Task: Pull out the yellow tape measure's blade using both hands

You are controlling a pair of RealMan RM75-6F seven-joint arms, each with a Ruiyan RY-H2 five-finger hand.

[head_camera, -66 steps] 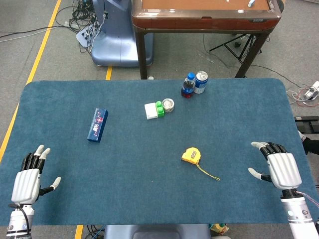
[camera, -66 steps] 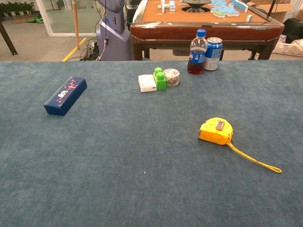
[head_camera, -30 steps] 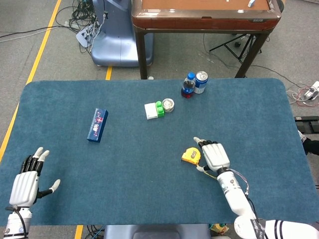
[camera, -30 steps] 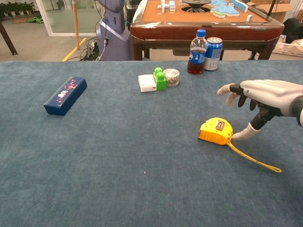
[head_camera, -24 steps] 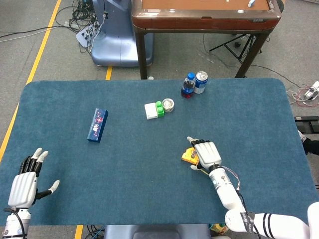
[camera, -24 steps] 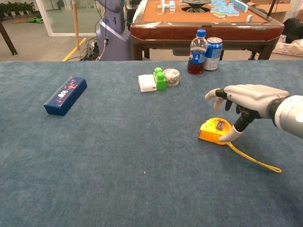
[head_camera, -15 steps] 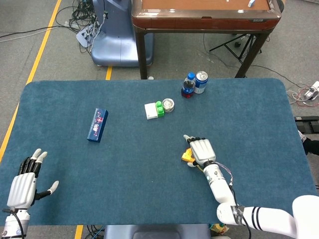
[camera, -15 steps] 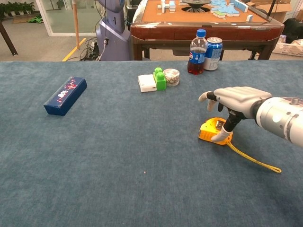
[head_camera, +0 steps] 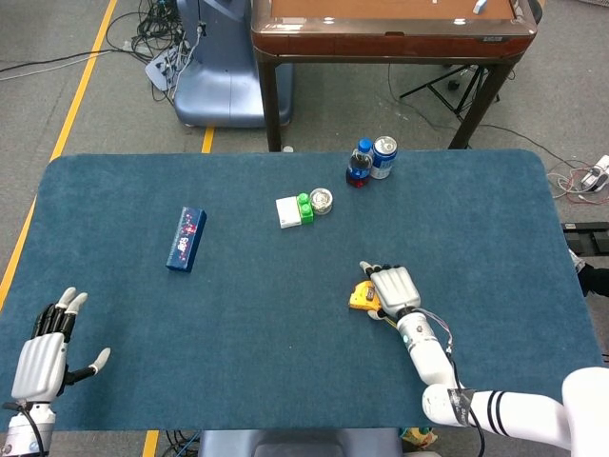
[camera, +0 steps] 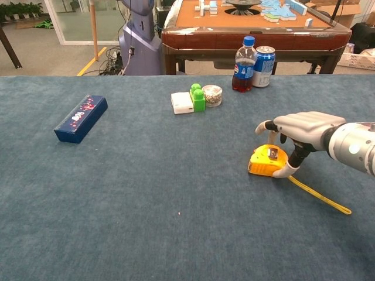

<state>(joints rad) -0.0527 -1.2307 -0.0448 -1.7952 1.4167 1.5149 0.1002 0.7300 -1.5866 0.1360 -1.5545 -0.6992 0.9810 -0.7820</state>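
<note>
The yellow tape measure (head_camera: 359, 297) (camera: 265, 163) lies on the blue table right of centre. Its yellow strap (camera: 320, 196) trails toward the front right. My right hand (head_camera: 393, 288) (camera: 302, 129) is down at the case with its fingers curled around the far side. Its thumb (camera: 286, 170) touches the case's near right side, and I cannot see a full grip. My left hand (head_camera: 43, 354) is open at the front left corner of the table, far from the tape measure, and shows only in the head view.
A dark blue box (head_camera: 186, 238) (camera: 81, 118) lies at the left. A white block (camera: 182, 102), a green brick (camera: 197, 97) and a small jar (camera: 211, 95) sit mid-back. A cola bottle (camera: 244, 57) and a can (camera: 264, 66) stand at the back edge.
My right hand has come down and to the left to the tape measure, thumb against it. The case shifted slightly and its strap straightened. The left hand barely moved.
</note>
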